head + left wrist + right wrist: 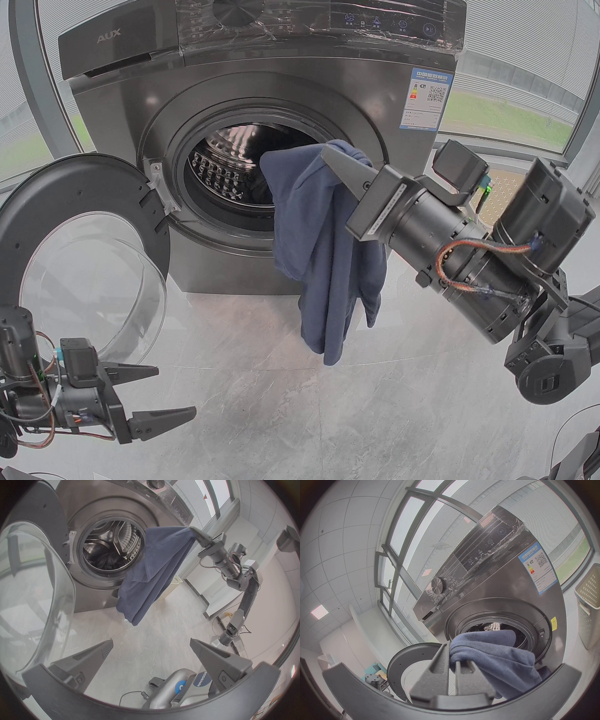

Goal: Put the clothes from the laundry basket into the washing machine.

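Note:
A dark blue garment (325, 250) hangs from my right gripper (329, 155), which is shut on its top edge just in front of the washing machine's (262, 75) round opening (244, 169). The cloth drapes down past the drum's lower rim toward the floor. The left wrist view shows the same garment (153, 570) beside the opening, with dark clothes lying inside the drum (106, 559). In the right wrist view my fingers (456, 673) pinch the blue fabric (493, 658). My left gripper (150, 397) is open and empty, at the left, well above the floor.
The machine's door (81, 250) stands swung wide open at the left, its glass bowl facing me. A beige laundry basket (589, 605) stands right of the machine. Grey floor tiles (300, 412) lie open in front.

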Controlling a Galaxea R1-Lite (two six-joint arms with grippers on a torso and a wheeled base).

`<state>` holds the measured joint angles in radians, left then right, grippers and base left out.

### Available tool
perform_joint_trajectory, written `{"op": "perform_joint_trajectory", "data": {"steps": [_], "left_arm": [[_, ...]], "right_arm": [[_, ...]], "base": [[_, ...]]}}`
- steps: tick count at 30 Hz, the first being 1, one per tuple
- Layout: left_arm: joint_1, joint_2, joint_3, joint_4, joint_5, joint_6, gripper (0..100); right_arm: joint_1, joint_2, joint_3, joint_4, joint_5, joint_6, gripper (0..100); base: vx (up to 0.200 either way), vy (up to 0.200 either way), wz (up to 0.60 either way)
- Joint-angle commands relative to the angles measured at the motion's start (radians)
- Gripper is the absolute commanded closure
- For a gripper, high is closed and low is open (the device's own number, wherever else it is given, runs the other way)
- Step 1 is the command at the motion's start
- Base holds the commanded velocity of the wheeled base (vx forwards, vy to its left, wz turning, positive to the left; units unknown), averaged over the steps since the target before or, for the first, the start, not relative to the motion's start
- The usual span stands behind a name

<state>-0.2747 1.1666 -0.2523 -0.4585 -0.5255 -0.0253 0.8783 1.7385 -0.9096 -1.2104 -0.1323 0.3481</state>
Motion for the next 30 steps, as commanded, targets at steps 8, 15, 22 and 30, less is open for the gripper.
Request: {"op": "perform_joint_trajectory", "data": {"steps": [8, 15, 22, 30], "left_arm": [[-0.044, 0.472, -0.146, -0.223, 0.019, -0.005, 0], [-0.044, 0.587, -0.231, -0.226, 0.019, -0.007, 0], [-0.046, 0.647, -0.263, -0.255, 0.019, -0.007, 0], [-0.046, 0.72, -0.262, -0.333, 0.019, -0.007, 0]], "right_arm": [[0.013, 0.016, 0.003, 0.0, -0.003, -0.001, 100], [0.018, 0.016, 0.001, 0.0, -0.003, -0.003, 100], [0.034, 0.016, 0.001, -0.001, -0.003, -0.003, 100], [0.05, 0.018, 0.008, -0.003, -0.003, -0.003, 100]], "base": [[0.0, 0.0, 0.0], [0.0, 0.0, 0.0], [0.0, 0.0, 0.0], [0.0, 0.0, 0.0]]}}
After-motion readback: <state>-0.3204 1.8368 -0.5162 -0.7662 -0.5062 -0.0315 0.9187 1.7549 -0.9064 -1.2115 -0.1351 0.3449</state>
